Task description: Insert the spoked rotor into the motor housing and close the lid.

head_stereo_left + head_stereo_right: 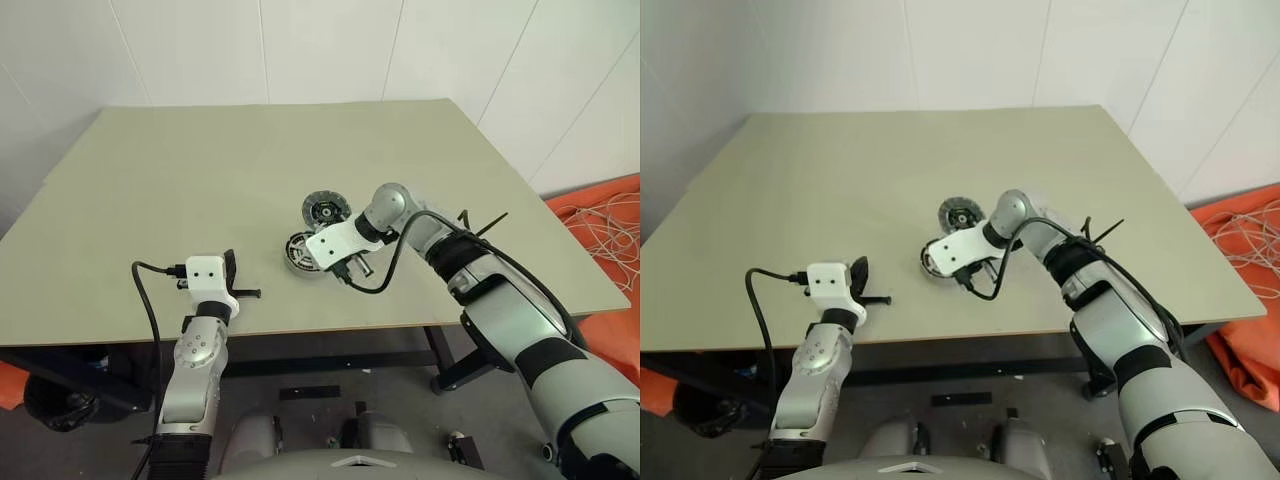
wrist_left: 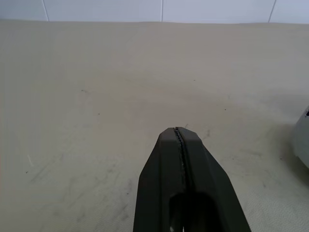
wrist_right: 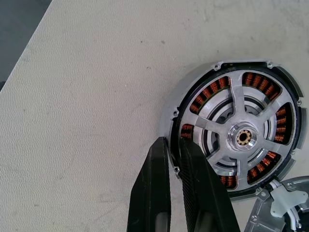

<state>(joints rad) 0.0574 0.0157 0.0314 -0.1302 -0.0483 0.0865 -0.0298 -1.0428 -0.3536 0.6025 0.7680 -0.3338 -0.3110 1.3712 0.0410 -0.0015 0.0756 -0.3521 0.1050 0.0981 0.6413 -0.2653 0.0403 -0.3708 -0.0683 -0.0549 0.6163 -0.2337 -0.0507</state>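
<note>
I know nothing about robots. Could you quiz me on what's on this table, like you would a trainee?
1. Fill in: the windings inside the motor housing are ____ in colour.
2. Where is the lid? A: on top of the housing. B: flat on the table beside the housing. C: held in the air by a gripper.
3. True or false: the left gripper is shut and holds nothing.

Key: 1 copper-orange; 2 B; 3 true.
</note>
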